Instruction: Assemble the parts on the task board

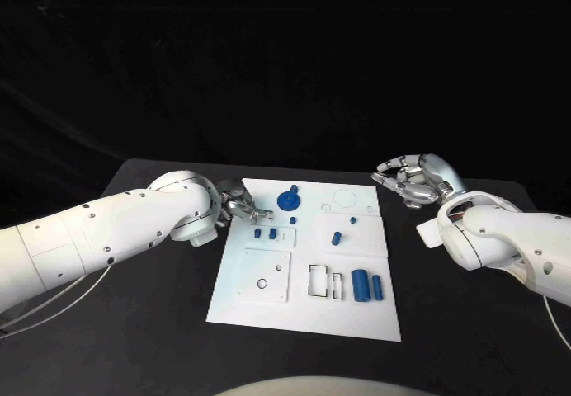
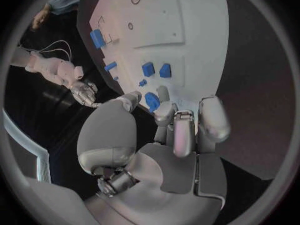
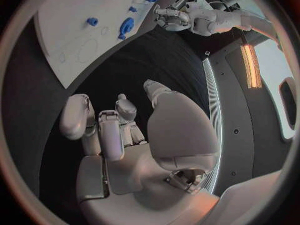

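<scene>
The black table [image 1: 143,330] carried the white task board [image 1: 268,305] at its middle, a long plate running away from the robot. On the board lay several blue parts: a round gear-like piece [image 1: 287,200] near its far end, two small blocks [image 1: 264,234] side by side towards the left edge, a short peg [image 1: 337,239] near the centre, and two cylinders [image 1: 368,287] lying parallel near the right edge beside a rectangular recess.

The left hand [image 1: 238,206] sat at the board's far left edge, close to the gear-like piece. In the left wrist view its fingers [image 2: 181,130] were loosely curled and apart over the board edge; it seemed to hold nothing, though the fingertips were partly hidden.

The right hand [image 1: 414,180] hung above bare table just off the board's far right corner, fingers [image 3: 103,130] half curled, spread, and holding nothing.
</scene>
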Controlling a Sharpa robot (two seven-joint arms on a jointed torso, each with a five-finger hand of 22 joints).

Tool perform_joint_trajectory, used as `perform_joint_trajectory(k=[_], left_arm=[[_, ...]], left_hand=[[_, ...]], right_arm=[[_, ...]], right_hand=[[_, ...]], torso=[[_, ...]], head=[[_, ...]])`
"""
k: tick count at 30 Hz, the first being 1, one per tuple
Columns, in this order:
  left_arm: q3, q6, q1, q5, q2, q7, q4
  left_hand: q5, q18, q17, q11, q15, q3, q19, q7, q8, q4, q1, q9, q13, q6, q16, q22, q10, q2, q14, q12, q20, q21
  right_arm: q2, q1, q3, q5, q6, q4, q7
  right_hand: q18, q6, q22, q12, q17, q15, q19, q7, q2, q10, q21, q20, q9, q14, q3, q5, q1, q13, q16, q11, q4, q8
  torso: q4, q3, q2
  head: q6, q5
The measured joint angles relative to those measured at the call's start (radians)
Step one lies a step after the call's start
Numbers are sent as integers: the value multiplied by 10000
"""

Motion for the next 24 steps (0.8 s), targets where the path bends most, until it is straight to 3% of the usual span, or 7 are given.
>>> perform_joint_trajectory(k=[4,8,10,12,13,19,24], left_arm=[[33,-356,0,58,-100,184,50],[41,-796,0,199,-104,916,81],[-13,-1073,0,338,-55,1761,76],[-42,-1323,-32,425,8,2577,75],[-53,-1501,-75,461,51,3121,75],[-144,-2205,-286,361,317,5291,-130],[-229,-2491,-348,-358,564,6191,-441]], left_hand=[[0,-2,0,53,0,-195,-202,67,0,-19,110,-56,-537,-226,-132,-425,-397,59,0,-356,13,-300],[116,278,-135,398,293,-86,-1160,415,-122,-135,1433,-229,-2926,-1179,-921,-2582,-2254,158,-32,-1968,152,-1759],[116,503,-1375,718,583,331,-2079,776,-346,-251,2452,-406,-3714,-1788,-1810,-4247,-3405,326,-599,-2770,356,-3016],[116,550,-2303,939,790,534,-2536,1010,-512,-299,3069,-581,-4060,-2095,-2415,-4927,-3984,311,-1200,-3201,569,-3656],[116,550,-2485,1007,859,562,-2608,1086,-577,-328,3282,-660,-4187,-2171,-2523,-5044,-4114,260,-1333,-3341,643,-3789],[116,549,-4803,1385,1205,1164,-2953,1384,-1509,-877,4601,-1539,-5705,-2293,-3968,-5332,-5093,-251,-3099,-5197,988,-4240],[116,652,-5249,1400,1226,1441,-2928,1350,-2109,-1245,5003,-2114,-6712,-2026,-3995,-5228,-5107,-472,-3123,-6192,1012,-4068]], right_arm=[[-7,0,-1,12,-21,-3,16],[-9,-2,-1,20,-38,-5,29],[-6,-3,-1,23,-45,-5,37],[-2,-3,-1,25,-49,-5,44],[-1,-3,-1,26,-51,-5,49],[5,-6,-1,34,-57,-3,73],[12,-10,-1,40,-60,-1,98]], right_hand=[[0,-26,-39,0,-40,0,-16,26,0,-23,-59,16,0,0,-17,41,0,-32,0,22,17,0],[-2,-32,-112,-66,-117,0,-123,32,0,-126,-157,16,1,0,-28,41,0,-119,-60,17,27,74],[-1,-32,-176,-160,-192,0,-168,32,2,-203,-272,15,1,0,-27,80,2,-213,-112,18,27,75],[16,-33,-247,-265,-279,0,-227,32,108,-368,-379,13,15,0,-28,114,108,-375,-158,13,28,155],[150,-33,-295,-360,-350,0,-289,32,152,-493,-447,3,23,0,-27,195,153,-519,-215,16,28,155],[153,-68,-484,-763,-608,0,-409,-2,225,-892,-726,-19,38,0,-55,565,225,-1138,-331,-35,55,262],[154,-68,-538,-816,-676,0,-409,-2,220,-960,-777,-20,38,0,-55,622,307,-1285,-386,-32,55,269]], torso=[[0,-4,1],[9,-4,2],[14,-4,2],[13,-5,1],[12,-6,2],[1,-11,8],[4,-7,7]], head=[[6,-22],[29,-68],[43,-80],[62,-94],[71,-105],[102,-149],[112,-172]])
